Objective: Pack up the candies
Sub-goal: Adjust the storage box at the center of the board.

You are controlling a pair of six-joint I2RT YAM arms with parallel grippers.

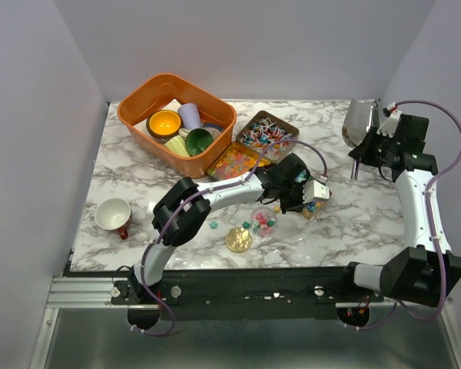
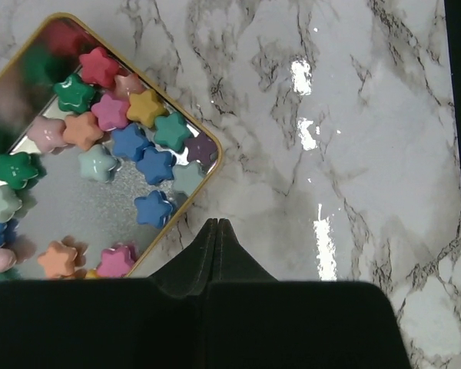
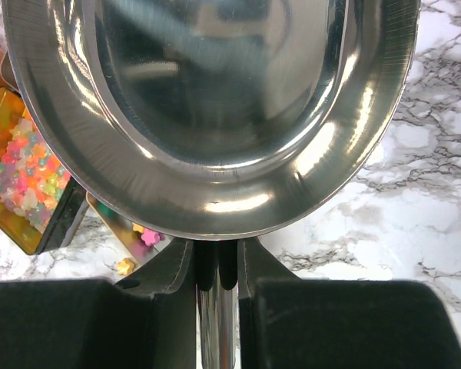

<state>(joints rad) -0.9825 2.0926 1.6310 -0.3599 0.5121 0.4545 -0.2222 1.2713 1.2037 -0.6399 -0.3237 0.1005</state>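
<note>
My left gripper sat pinched together, empty, at eight o'clock of the tin; star candies half-filled it; right gripper clamped the steel scoop; a stray candy awaited packing.

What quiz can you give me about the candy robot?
1. True or false: the left fingers are shut with nothing between them.
2. Which fingers grip the shiny metal scoop by its handle? A: left fingers. B: right fingers.
3. Fill in: the colourful candies in the gold-rimmed metal tin are shaped like ____.
Key: 1 true; 2 B; 3 stars.
</note>
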